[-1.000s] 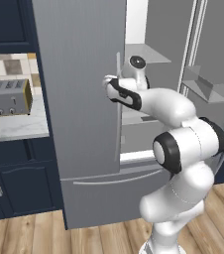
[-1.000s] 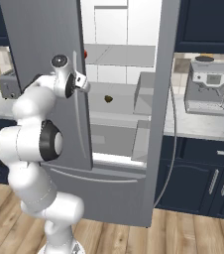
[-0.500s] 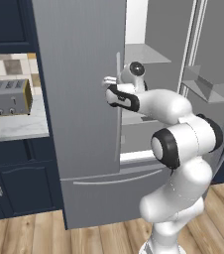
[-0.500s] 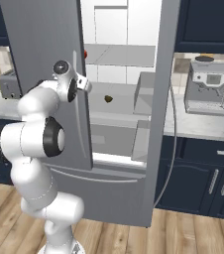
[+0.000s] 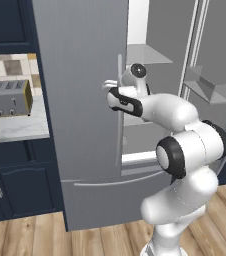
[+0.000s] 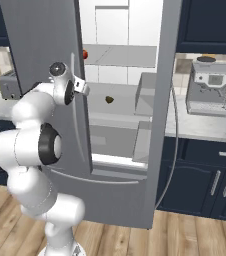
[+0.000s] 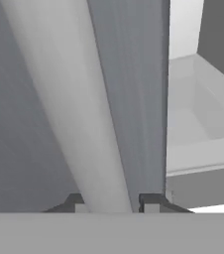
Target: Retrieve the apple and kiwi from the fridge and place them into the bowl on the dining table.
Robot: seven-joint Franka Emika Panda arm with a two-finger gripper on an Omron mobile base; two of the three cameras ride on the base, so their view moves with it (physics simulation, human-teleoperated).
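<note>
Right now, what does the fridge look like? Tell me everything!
The fridge is tall and grey, with a white inside and grey shelves. Its right door is swung open; its left door looks partly open. The gripper straddles the left door's long curved handle. An apple and a kiwi sit on shelves inside.

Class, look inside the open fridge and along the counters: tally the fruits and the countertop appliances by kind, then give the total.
Apple: 1
Kiwi: 1
Toaster: 1
Coffee machine: 1
Total: 4
</note>
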